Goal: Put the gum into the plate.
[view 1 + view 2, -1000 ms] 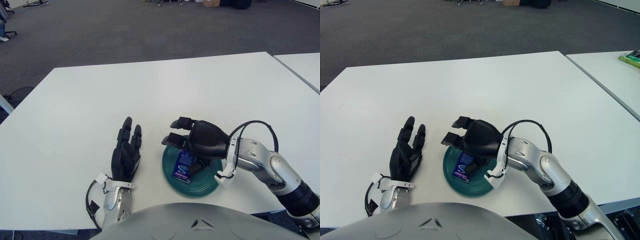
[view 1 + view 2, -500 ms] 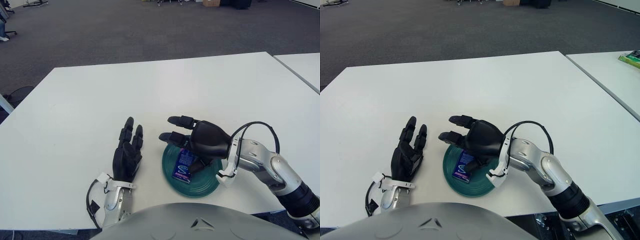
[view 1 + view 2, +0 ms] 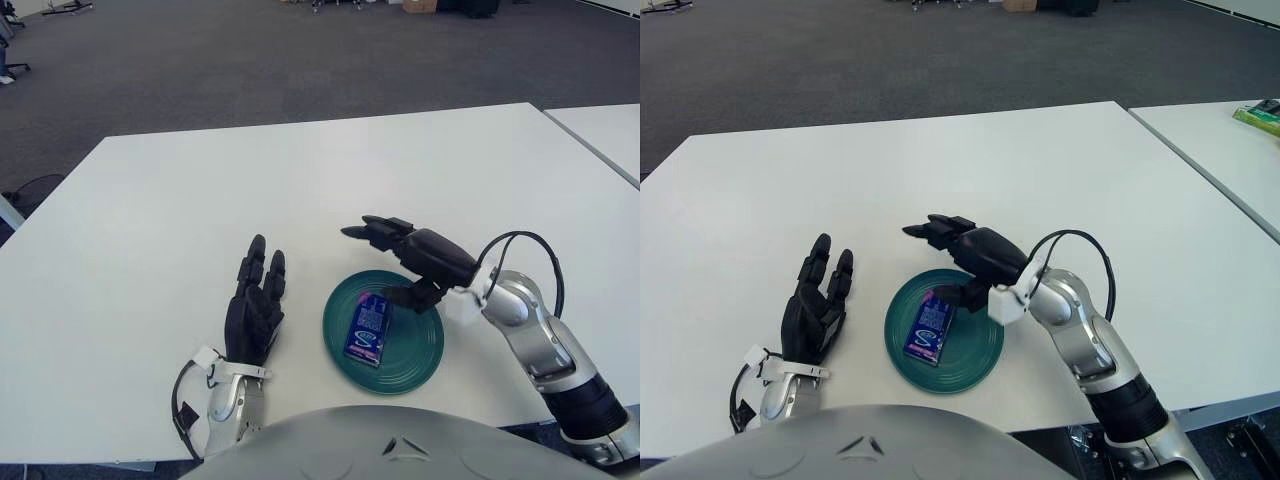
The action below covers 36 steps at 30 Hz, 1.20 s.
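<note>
A blue gum pack lies flat in the green plate on the white table; it also shows in the right eye view. My right hand is open, fingers spread, raised above the plate's far rim and apart from the gum. It holds nothing. My left hand is held just above the table left of the plate, fingers extended and empty.
The white table stretches far ahead and to the left. A second white table stands to the right with a green item on it. Dark carpet lies beyond.
My right hand has let go of the gum, opened its fingers, and lifted up and back to the right off the plate. The gum stays in the plate. The left hand has not moved.
</note>
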Available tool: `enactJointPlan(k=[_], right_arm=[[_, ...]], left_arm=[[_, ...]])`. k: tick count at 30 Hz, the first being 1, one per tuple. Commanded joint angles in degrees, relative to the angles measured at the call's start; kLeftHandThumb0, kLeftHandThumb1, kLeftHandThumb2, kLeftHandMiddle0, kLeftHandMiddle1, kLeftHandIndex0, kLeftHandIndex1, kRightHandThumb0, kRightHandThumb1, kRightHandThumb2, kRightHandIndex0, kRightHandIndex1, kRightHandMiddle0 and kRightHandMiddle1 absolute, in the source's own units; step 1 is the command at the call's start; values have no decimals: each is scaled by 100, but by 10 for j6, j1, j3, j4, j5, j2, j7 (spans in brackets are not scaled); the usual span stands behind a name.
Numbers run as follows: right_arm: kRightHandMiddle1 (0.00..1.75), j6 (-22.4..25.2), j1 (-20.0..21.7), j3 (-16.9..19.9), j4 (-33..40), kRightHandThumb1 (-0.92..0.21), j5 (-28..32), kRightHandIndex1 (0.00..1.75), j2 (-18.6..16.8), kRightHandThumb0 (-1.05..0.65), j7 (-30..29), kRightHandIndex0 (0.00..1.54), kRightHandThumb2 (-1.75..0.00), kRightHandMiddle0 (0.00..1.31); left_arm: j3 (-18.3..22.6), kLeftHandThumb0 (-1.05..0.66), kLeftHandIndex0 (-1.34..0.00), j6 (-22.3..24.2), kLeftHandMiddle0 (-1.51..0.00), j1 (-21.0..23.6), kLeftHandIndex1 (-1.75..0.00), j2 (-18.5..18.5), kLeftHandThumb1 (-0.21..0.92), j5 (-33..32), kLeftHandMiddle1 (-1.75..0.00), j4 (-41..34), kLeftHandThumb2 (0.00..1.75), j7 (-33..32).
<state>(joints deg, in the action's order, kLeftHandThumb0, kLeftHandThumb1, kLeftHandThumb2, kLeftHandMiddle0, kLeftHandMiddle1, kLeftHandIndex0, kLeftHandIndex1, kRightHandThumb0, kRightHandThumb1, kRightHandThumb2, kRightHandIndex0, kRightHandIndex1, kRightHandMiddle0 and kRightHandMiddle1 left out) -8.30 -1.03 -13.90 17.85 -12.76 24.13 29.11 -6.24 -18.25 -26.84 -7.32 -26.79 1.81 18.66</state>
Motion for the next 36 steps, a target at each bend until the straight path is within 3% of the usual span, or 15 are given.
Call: enactJointPlan(k=[1,8,12,22,24,28,36], right_arm=[[12,160,-16,59,-15,-92,218,0,-91,-105,10,2,-101,0],[1,194,-78,91,1,-92,269,0,-149,-105,-61,0,-109,0],[1,160,-84,112,-36,-92,248,0,-174,-105,-109,0,-109,1],[5,22,-69,173,-191,-92,212,0,-161,-105,-136,0,-106,7],[15,4,-66,179,-213,-92,209,0,-158,-105,-137,0,-106,3],[25,-14,-66,187,-234,-92,207,0,-154,-105,-138,0,-107,1],[22,-21,-76,200,-262,-92,213,0,-156,-105,-144,0,-106,0]], left_arm=[[15,-105,-5,9,0,-14,-4,-30,92,-11,0,50,79,-6],[18,-105,-6,9,0,-19,-6,-20,92,-9,0,41,79,-4],[23,-105,-3,5,-1,-17,-16,-21,92,-10,0,38,76,-7],[29,-101,0,-7,-7,-23,-33,-14,92,-6,-1,30,71,-2],[29,-101,0,-11,-7,-24,-33,-11,92,2,-1,29,72,-4],[31,-100,0,-14,-8,-25,-34,-7,92,10,-1,29,74,-7],[42,-100,0,-19,-7,-26,-35,4,92,20,-1,35,77,-4]])
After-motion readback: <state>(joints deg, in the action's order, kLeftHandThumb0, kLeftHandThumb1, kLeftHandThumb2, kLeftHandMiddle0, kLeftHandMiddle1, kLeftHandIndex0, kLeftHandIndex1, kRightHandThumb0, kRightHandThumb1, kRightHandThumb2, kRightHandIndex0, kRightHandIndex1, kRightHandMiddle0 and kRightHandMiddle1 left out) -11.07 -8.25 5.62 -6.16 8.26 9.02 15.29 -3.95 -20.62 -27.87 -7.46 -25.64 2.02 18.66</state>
